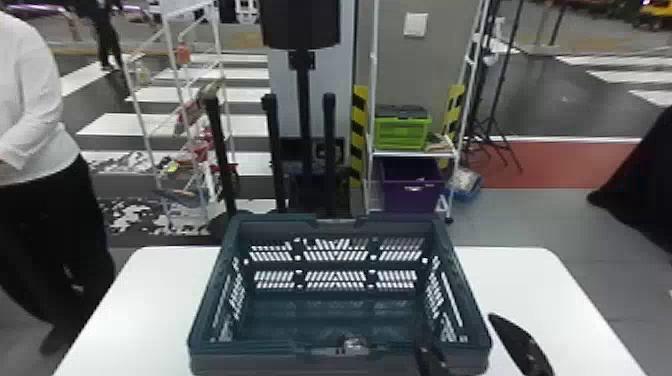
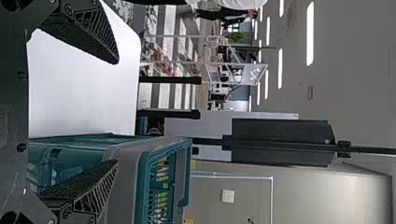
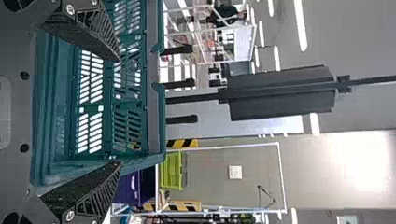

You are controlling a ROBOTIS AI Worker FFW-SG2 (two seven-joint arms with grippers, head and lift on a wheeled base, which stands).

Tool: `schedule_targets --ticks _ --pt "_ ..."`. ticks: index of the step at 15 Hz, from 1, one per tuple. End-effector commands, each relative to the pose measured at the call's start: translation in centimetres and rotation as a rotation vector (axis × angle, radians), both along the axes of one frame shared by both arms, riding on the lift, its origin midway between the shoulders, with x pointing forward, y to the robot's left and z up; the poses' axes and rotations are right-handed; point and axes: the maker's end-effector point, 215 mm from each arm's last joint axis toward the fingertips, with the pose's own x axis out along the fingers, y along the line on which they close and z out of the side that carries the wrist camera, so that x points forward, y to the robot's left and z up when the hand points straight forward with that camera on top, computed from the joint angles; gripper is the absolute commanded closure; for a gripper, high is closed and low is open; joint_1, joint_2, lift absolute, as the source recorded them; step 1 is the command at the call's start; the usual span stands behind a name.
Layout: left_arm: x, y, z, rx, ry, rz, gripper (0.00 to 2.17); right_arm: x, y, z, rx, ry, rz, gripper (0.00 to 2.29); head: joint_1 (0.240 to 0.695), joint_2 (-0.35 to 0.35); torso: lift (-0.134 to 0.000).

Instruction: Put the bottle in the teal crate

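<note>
Right claw spreads wide at the teal crate's near right corner, nothing between its fingers. The left claw, wide and empty too, has the crate and the bare white top in its wrist view. On the white desk sits the teal crate, upright. A small clear, shiny thing shows at its near rim; whether that is the bottle, I cannot tell. Behind the desk, a green box rests on a shelf above a purple bin.
</note>
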Motion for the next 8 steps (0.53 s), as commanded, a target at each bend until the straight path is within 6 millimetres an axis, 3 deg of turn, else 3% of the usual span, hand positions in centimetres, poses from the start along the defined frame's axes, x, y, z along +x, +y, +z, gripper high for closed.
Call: schedule_targets --ticks 1,5,8 --pt "0.0 -0.1 0.0 -0.001 -0.002 -0.002 0.13 -2.2 -1.4 0.5 0.032 -0.054 -0.036 0.11 0.499 0.0 0.0" --pt "-0.1 -0.2 0.2 -0.002 -0.003 -0.004 0.13 -5.6 -2.8 0.2 0.078 -0.111 -0.081 0.11 0.499 0.0 0.0" --pt "-0.2 -0.4 0.3 -0.003 -0.002 -0.006 0.13 -7.8 -3.7 -2.0 0.047 -0.063 -0.093 0.11 0.499 0.0 0.0"
